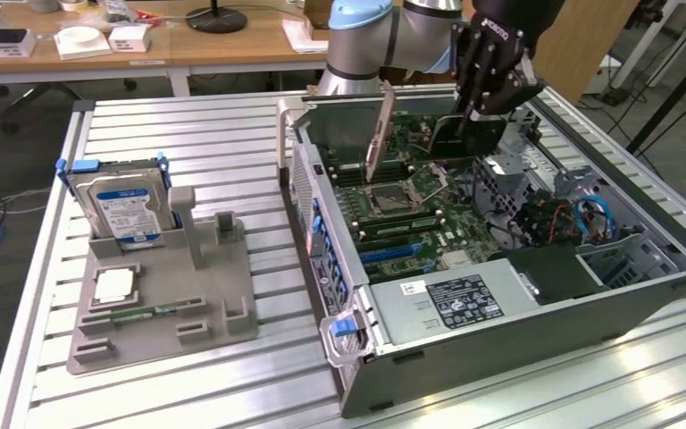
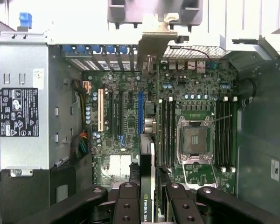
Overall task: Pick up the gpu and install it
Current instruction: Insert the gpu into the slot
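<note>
While the gripper [image 1: 484,109] clamps the gpu [image 1: 463,138] over the open case [image 1: 557,332], the slatted table [image 1: 188,125] fronts wooden desks [image 1: 236,46].

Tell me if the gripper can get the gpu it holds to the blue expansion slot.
Probably yes: the gripper, jaws shut on the gpu, hangs over the motherboard in the open case, and nothing lies across the blue expansion slot.

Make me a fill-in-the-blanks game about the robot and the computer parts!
1. The gripper is shut on the ___.
2. That card hangs over the green ___ inside the open case.
3. In the gray holder, the ___ with the blue-white label stands upright.

Missing words: gpu; motherboard; hard drive.
</note>
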Robot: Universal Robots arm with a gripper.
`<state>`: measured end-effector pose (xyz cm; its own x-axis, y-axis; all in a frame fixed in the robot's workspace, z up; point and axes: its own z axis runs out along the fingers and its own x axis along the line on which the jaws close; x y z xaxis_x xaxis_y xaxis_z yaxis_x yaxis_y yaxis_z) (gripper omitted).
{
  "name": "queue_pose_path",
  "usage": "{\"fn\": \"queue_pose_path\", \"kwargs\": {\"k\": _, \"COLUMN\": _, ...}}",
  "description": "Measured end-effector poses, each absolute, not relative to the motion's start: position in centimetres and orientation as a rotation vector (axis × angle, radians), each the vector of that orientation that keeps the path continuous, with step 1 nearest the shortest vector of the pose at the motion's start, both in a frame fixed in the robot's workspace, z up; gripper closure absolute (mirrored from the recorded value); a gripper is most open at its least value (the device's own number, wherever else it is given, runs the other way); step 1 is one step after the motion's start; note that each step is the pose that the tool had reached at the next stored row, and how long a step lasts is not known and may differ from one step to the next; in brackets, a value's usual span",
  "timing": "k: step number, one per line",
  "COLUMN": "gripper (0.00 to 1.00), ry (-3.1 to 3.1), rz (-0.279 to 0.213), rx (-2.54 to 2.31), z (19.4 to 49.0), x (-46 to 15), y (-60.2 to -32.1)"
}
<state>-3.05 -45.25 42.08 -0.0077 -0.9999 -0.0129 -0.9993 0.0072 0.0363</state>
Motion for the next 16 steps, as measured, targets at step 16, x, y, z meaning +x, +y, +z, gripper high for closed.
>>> {"fn": "queue_pose_path", "kwargs": {"k": 16, "gripper": 0.74, "ry": -2.059, "rz": -0.052, "rx": 2.347, "z": 42.12, "x": -3.05, "y": -45.25}}
